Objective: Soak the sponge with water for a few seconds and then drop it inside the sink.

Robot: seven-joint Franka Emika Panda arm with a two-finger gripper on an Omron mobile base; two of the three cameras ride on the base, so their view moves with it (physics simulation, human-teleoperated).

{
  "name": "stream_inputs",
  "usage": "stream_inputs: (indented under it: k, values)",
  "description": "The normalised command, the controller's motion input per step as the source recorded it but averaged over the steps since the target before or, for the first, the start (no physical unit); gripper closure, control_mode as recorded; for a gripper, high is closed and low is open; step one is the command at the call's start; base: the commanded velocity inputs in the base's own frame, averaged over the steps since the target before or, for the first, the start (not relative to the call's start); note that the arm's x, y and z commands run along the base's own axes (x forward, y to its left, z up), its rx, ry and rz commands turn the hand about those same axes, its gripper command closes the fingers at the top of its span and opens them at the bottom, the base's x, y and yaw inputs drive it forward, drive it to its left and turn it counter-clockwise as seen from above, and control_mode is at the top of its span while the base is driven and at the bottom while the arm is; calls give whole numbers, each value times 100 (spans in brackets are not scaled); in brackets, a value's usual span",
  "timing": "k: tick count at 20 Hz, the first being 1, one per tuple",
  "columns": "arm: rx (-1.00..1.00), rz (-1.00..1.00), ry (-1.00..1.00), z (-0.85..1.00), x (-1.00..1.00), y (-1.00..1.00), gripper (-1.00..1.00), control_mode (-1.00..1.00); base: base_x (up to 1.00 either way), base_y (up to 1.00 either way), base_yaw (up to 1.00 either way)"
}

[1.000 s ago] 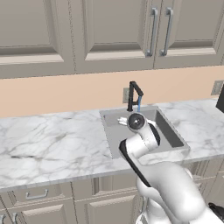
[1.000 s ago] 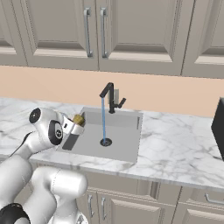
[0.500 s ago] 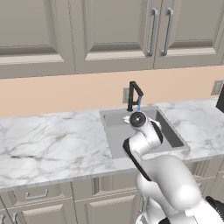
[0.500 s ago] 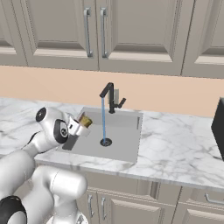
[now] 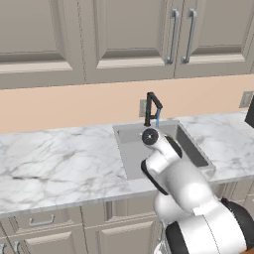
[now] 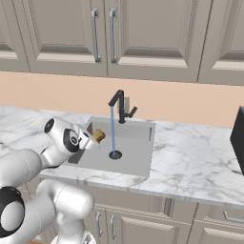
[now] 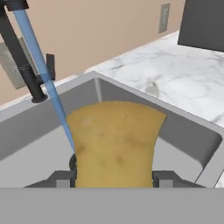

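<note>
The gripper [image 6: 93, 139] is clenched on the sponge [image 7: 115, 142], its two fingers [image 7: 58, 178] pressing the yellow-orange block from either side, and it holds the sponge up over the left part of the sink [image 6: 138, 164], above the grey floor. A thin blue stream of water [image 6: 113, 128] falls from the black faucet [image 6: 119, 104] toward the round drain [image 6: 115, 154]; in the hand view it runs just beside the sponge's left edge, though whether it touches cannot be told
</note>
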Motion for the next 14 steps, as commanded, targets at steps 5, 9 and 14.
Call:
stream_inputs:
  k: [5, 9, 14]
  values:
    - [0, -11, 0, -3, 19, -26, 100, -100, 0, 0, 0]
    - [1, -6, 2, 0, 8, -38, 100, -100, 0, 0, 0]
    - [0, -1, 6, 0, 12, -11, 100, -100, 0, 0, 0]
